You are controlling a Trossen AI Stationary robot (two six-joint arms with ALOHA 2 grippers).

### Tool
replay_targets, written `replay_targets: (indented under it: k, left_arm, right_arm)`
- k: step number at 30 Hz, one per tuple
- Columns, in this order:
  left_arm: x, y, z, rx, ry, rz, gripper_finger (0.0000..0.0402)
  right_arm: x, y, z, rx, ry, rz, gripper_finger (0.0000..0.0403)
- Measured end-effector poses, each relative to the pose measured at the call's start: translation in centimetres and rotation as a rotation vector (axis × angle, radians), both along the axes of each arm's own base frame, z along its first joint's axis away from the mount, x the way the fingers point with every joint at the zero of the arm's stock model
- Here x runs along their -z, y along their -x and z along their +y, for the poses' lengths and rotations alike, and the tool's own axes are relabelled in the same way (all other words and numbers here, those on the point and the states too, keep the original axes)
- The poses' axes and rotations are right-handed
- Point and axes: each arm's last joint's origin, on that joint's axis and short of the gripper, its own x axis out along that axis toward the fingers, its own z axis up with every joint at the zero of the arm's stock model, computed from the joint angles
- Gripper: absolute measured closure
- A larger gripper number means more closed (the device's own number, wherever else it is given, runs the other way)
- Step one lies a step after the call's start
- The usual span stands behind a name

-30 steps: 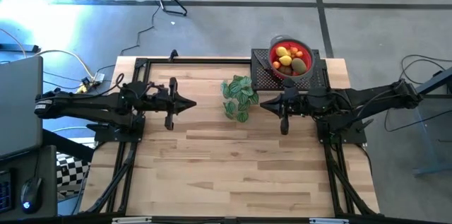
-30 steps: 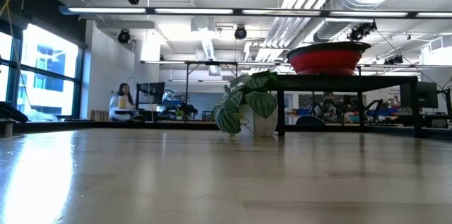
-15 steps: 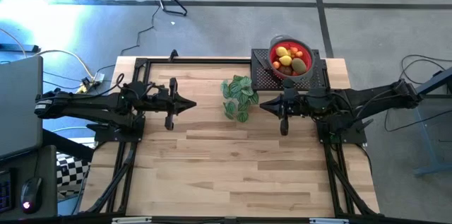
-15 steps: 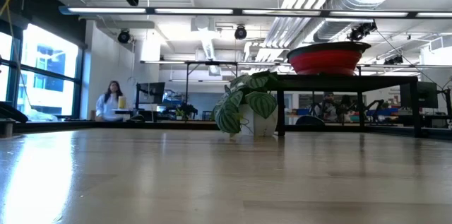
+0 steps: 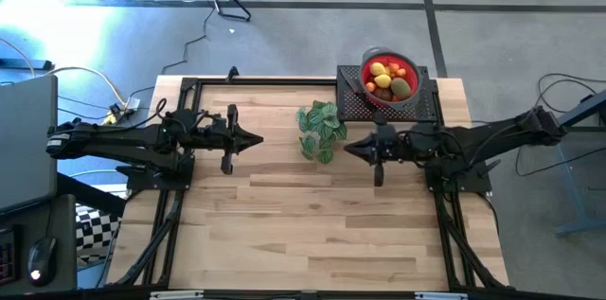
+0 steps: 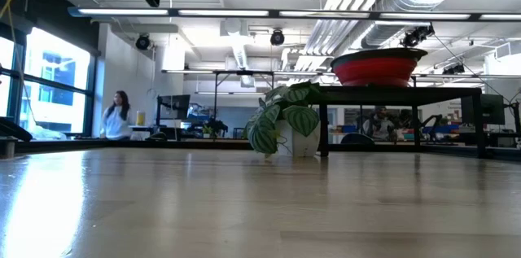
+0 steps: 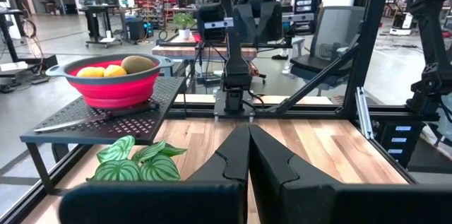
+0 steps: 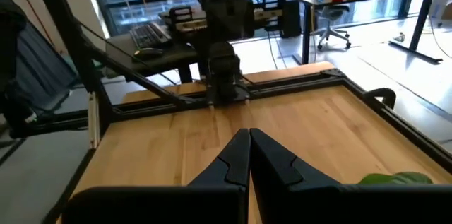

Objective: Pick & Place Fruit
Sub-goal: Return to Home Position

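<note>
The fruit sits piled in the red bowl, and the bowl stands on a black stand at the far edge of the table. In the high view, the bowl is close beside the right gripper and well away from the left gripper. A green plant stands between the two sets of fingertips. No fruit lies on the wood, so the job looks done, and both arms seem to be pulled in high over the table to rest. In the low view, the wall of the bowl hides the fruit, and no fingers come near the bowl or the plant. A person stands far off in the room. In the left wrist view, the left fingers are pressed together with nothing between them. The fruit is ahead of them and off to one side, up on the stand. In the right wrist view, the right fingers are pressed together too and hold nothing. Only bare wood and a leaf lie ahead of them.
</note>
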Motion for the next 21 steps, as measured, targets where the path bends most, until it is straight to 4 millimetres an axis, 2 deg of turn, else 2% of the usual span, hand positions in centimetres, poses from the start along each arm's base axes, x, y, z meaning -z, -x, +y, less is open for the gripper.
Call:
replay_targets:
  k: [13,21]
  left_arm:
    - [-0.1,0.2,0.0,-0.009,-0.032,-0.008,0.0401]
    - [-0.7,1.4,0.0,-0.034,-0.059,-0.036,0.0401]
  right_arm:
    - [-1.4,2.6,-0.5,-0.001,0.012,-0.055,0.0401]
    - [-1.2,2.8,-0.5,0.003,0.019,-0.044,0.0401]
